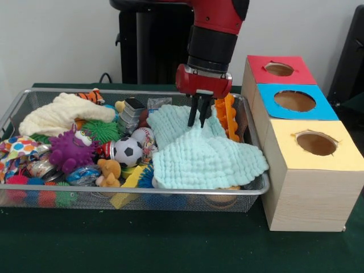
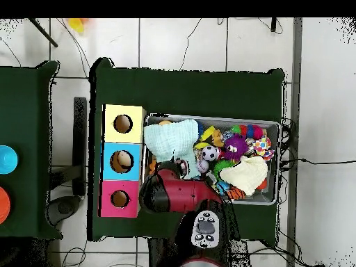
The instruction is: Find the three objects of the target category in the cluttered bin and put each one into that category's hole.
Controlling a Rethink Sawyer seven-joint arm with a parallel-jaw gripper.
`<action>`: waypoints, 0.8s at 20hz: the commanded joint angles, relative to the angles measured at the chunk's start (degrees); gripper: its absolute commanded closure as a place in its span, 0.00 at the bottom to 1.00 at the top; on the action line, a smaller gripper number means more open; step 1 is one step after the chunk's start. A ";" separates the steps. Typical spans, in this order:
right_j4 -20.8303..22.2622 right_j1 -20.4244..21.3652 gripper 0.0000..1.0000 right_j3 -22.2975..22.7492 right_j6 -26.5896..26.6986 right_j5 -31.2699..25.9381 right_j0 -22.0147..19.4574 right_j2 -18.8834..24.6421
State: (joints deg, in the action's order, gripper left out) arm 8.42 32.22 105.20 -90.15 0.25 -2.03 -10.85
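Front view: wire mesh bin (image 1: 17, 111) on a dark green table (image 1: 170, 244), filled with toys and cloths. Contents: pale mint waffle cloth (image 1: 207, 156) spread over the bin's right half; cream cloth (image 1: 60, 114) at the back left; purple spiky toy (image 1: 71, 151); small soccer ball (image 1: 128, 152); baseball (image 1: 143, 135); green spiky ball (image 1: 102, 129); brown teddy figure (image 1: 108, 172); orange toy (image 1: 230, 116) against the right wall. Gripper (image 1: 199, 122) hangs over the mint cloth's back edge, its two dark fingers close together with tips at or in the fabric; whether they pinch it cannot be told. Beside the bin, a wooden box with red (image 1: 278, 69), blue (image 1: 294, 100) and yellow (image 1: 316, 143) holes. Overhead view: the arm (image 2: 177, 193) covers the bin's near corner; the mint cloth (image 2: 172, 138) lies next to the yellow hole (image 2: 123, 124); the blue hole (image 2: 123, 161) shows something pale inside.
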 commanded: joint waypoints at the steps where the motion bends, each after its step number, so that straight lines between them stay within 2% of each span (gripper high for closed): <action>1: 0.75 9.27 1.00 3.95 -5.66 -10.80 -0.52 -0.01; 8: 3.00 14.11 1.00 6.56 -3.51 -13.32 -2.83 0.57; 11: 3.52 14.86 1.00 7.34 -3.07 -13.45 -4.32 0.98; 16: 4.80 14.87 1.00 8.90 -2.44 -10.59 -8.99 3.64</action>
State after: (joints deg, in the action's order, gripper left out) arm 9.21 46.00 109.74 -90.15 -6.78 -6.85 -11.78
